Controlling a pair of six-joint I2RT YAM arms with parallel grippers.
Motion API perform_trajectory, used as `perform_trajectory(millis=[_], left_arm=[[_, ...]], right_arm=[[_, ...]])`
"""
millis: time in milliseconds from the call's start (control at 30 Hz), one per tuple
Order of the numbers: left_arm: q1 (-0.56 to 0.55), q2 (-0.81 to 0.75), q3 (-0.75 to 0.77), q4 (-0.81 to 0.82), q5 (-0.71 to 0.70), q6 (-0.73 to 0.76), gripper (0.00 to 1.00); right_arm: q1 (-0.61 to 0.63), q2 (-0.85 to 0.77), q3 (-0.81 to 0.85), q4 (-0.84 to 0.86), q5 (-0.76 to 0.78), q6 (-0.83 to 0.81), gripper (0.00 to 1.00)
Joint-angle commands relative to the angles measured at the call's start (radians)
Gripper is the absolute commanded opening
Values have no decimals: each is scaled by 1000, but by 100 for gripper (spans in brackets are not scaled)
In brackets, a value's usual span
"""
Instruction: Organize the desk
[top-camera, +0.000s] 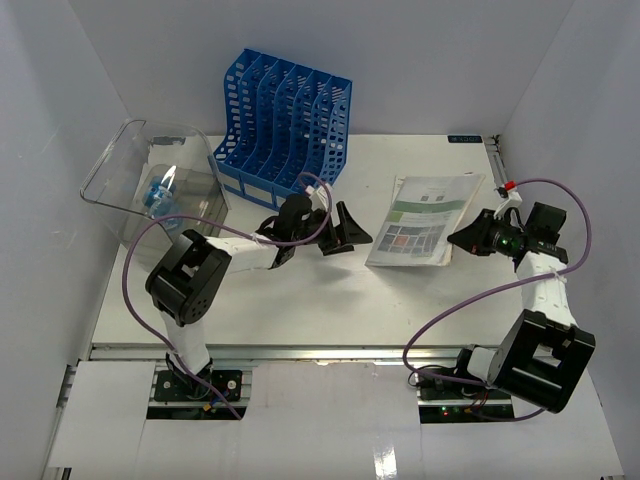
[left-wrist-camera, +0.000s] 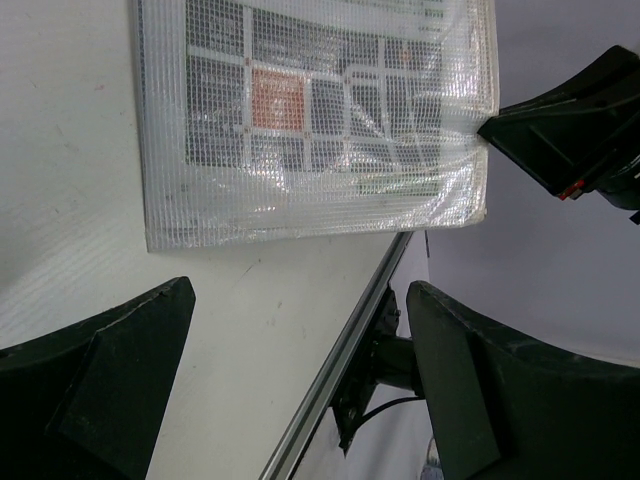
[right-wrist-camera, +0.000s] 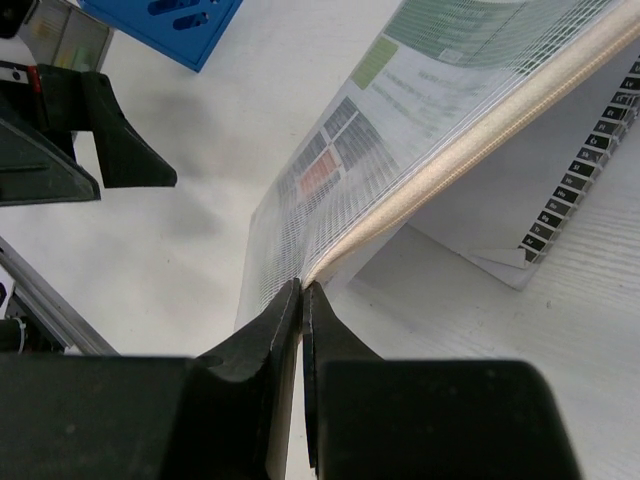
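The desk (top-camera: 300, 310) is a large white tabletop. A clear mesh document pouch (top-camera: 425, 218) holding a printed sheet lies on its right half. My right gripper (top-camera: 462, 238) is shut on the pouch's near right corner; in the right wrist view the jaws (right-wrist-camera: 302, 290) pinch that corner and the pouch (right-wrist-camera: 400, 130) is tilted up off the desk on that side. My left gripper (top-camera: 345, 230) is open and empty, just left of the pouch. In the left wrist view its fingers (left-wrist-camera: 110, 370) stand wide apart below the pouch (left-wrist-camera: 310, 110).
A blue slotted file rack (top-camera: 285, 120) stands at the back centre. A clear plastic bin (top-camera: 150, 175) with a blue item inside sits at the back left. The metal rail (top-camera: 300, 350) runs along the desk's front edge. White walls enclose the left, back and right.
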Motion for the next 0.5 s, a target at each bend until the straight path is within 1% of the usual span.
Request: perform_trajectory(millis=[0, 33, 67, 100, 133, 233, 300, 367, 467], left_arm=[[-53, -87, -18, -58, -16, 85, 98], [-71, -97, -14, -78, -27, 94, 98], [-102, -110, 6, -120, -58, 154, 98], [-140, -126, 31, -171, -97, 241, 98], [-165, -136, 45, -193, -129, 361, 98], [-271, -201, 15, -206, -336, 628, 98], [-293, -232, -33, -135, -386, 740, 98], [-307, -269, -105, -26, -432, 869, 98], [-314, -278, -132, 46, -487, 967, 98]], right_arm=[[21, -13, 67, 28, -58, 22, 8], [27, -10, 71, 31, -58, 31, 8], [37, -9, 78, 35, -56, 40, 8], [49, -7, 86, 39, -53, 50, 8], [56, -6, 92, 40, -47, 59, 8], [102, -17, 113, 44, -26, 90, 8], [127, -27, 121, 49, -11, 102, 8], [164, -36, 129, 53, 13, 113, 8], [197, -43, 138, 52, 37, 123, 8]])
